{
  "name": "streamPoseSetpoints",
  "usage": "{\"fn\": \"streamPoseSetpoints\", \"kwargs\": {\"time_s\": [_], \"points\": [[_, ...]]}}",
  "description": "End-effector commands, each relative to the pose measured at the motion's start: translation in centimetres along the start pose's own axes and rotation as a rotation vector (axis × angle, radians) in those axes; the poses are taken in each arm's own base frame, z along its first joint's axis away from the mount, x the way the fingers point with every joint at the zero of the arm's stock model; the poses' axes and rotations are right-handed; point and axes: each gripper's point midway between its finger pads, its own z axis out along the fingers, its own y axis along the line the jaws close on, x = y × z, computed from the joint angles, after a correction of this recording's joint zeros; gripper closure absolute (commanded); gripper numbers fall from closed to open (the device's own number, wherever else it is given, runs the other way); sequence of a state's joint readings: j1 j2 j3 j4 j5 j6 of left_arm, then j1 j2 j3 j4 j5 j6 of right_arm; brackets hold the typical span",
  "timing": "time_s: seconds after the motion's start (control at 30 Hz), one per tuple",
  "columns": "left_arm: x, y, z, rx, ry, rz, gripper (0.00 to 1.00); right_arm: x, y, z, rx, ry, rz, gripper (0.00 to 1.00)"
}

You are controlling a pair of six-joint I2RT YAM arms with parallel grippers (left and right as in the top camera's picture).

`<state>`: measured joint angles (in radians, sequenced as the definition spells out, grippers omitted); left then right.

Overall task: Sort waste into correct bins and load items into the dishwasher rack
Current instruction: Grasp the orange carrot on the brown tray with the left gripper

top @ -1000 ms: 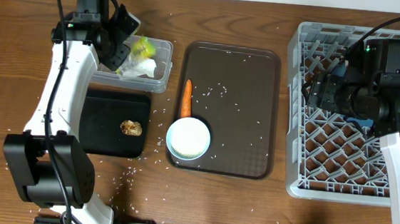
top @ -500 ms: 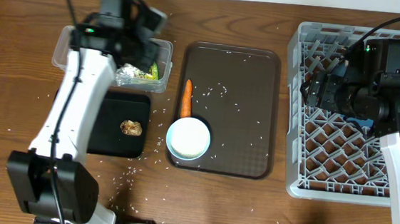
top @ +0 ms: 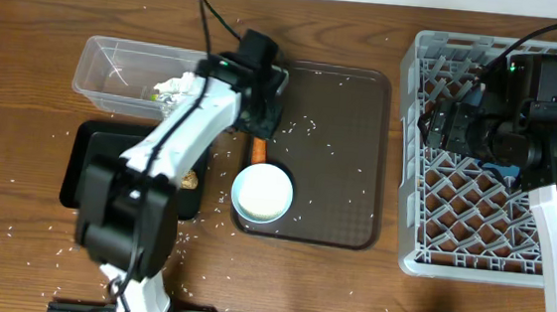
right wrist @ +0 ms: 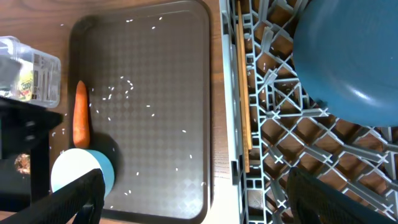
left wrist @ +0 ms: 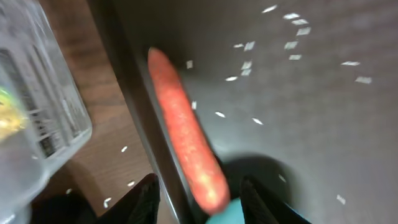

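My left gripper [top: 262, 120] hangs open over the left edge of the brown tray [top: 337, 171]. The orange carrot [left wrist: 186, 137] lies between the fingers [left wrist: 202, 202], untouched; it also shows from overhead [top: 257, 150]. The white bowl [top: 262, 193] stands just below the carrot. The clear tub [top: 126, 69] holds the white tissue and foil wrapper [top: 171, 87]. The black tub [top: 94, 156] holds the brown lump [right wrist: 23, 163]. My right gripper [right wrist: 202, 205] is open and empty above the grey rack [top: 482, 232]. The dark-blue plate [right wrist: 348, 56] stands in the rack. The cups are out of view.
Rice grains [top: 306, 126] are scattered over the tray and the wooden table [top: 29, 37]. The left arm's links cross the black tub and the clear tub's right end. The rack fills the right side of the table.
My left arm has swung right from the clear tub to the tray's left edge, over the carrot. The tissue and wrapper stay in the clear tub. The right arm has not moved.
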<state>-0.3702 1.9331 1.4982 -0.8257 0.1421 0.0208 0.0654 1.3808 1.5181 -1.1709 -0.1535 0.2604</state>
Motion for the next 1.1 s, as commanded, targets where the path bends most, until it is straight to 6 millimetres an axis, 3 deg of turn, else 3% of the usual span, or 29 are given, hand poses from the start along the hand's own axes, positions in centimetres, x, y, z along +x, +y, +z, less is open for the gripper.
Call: {"fn": "streamPoseSetpoints", "kwargs": {"time_s": [0.0, 0.23, 0.4, 0.53, 0.73, 0.93, 1.07], "points": [[0.4, 1.0, 2.1, -0.077, 0.030, -0.100, 0.52, -0.2, -0.2, -0.2, -0.005, -0.006, 0.019, 0.14], [1.4, 1.4, 5.9, -0.092, 0.104, -0.122, 0.51, -0.2, -0.2, -0.2, -0.004, -0.006, 0.023, 0.14], [2.0, 1.0, 7.1, -0.092, 0.135, -0.112, 0.51, -0.4, -0.1, -0.2, -0.006, -0.014, 0.021, 0.14], [1.7, 0.5, 7.2, -0.086, 0.121, -0.101, 0.52, -0.5, -0.1, -0.2, -0.007, -0.016, 0.021, 0.14], [1.6, -0.5, 7.3, -0.075, 0.116, -0.079, 0.76, -0.5, -0.1, -0.2, -0.006, -0.016, 0.020, 0.14], [0.8, -0.9, 6.2, -0.072, 0.095, -0.073, 0.76, -0.5, -0.1, -0.2, -0.007, -0.017, 0.020, 0.14], [-0.2, -1.2, 3.6, -0.067, 0.057, -0.071, 0.76, -0.5, -0.1, -0.2, -0.007, -0.017, 0.020, 0.14]]}}
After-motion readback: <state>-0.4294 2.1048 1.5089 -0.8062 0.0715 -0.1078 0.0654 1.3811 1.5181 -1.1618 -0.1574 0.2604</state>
